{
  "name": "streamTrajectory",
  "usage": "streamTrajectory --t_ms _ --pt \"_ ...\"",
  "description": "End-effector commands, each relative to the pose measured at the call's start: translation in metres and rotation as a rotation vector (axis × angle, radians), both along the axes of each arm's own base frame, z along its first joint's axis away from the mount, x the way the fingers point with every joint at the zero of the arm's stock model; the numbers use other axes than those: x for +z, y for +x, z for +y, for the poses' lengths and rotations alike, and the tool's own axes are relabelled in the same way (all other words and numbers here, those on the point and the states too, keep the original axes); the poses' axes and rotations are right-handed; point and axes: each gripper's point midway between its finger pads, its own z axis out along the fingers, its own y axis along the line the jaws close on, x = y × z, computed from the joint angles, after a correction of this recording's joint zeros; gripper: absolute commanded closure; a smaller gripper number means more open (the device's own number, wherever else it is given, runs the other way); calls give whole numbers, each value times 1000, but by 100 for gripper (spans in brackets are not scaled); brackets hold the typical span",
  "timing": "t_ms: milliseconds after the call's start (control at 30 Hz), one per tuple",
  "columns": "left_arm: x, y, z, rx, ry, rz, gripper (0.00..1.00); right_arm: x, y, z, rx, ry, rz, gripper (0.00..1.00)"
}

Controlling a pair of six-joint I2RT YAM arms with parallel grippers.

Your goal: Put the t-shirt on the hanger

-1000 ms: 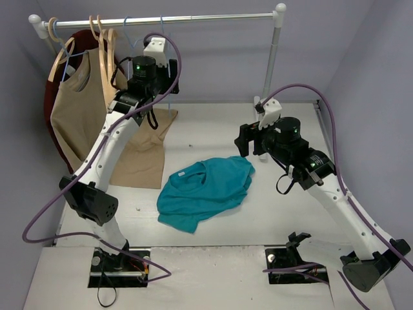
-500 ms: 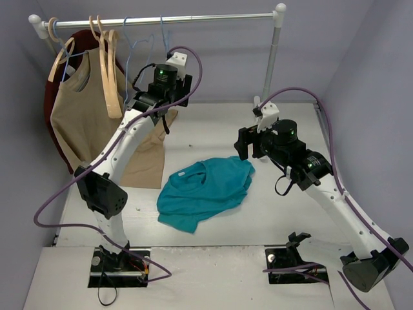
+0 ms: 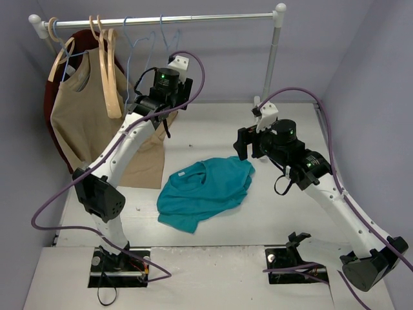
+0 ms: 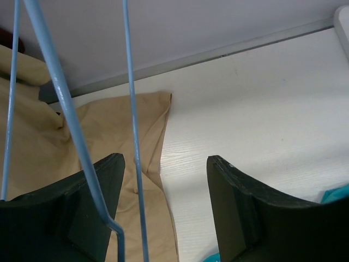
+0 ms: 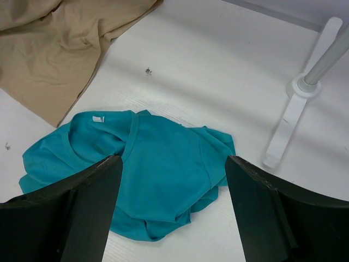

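Observation:
The teal t-shirt lies crumpled on the white table, also in the right wrist view. Thin light-blue wire hangers hang on the rail at the back. My left gripper is raised at their lower ends. In the left wrist view it is open, and one hanger wire runs down between the jaws close to the left finger. A thicker-looking wire crosses in front of that finger. My right gripper is open and empty, above the t-shirt's right part.
The rail also carries wooden hangers, a tan sleeveless top and a dark red garment. A tan cloth lies on the table below them. The rail's post stands at the back right, its base beside the t-shirt.
My left arm has swung right and lower along the rail, bringing its open gripper onto the blue wire hangers. The right arm shifted only slightly. The t-shirt has not moved.

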Motion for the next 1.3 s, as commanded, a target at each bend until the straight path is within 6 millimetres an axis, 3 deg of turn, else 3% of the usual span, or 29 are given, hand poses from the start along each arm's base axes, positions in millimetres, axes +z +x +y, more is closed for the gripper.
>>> streamTrajectory --t_ms 0,300,667,967,1067,1267 --pt "72 -9 7 7 -65 -186 39 12 6 9 19 38 -50 22" --pt "71 -10 20 61 -22 -190 39 12 7 10 25 37 -47 21" --pt "40 -4 34 137 61 -115 39 9 6 11 29 39 -41 21" --pt "25 -1 30 134 63 -69 39 6 3 9 25 41 -35 21" --pt "21 -2 29 127 59 -55 46 7 3 9 24 44 -37 21" --pt "22 -4 28 110 33 -55 70 6 3 9 22 44 -36 21"
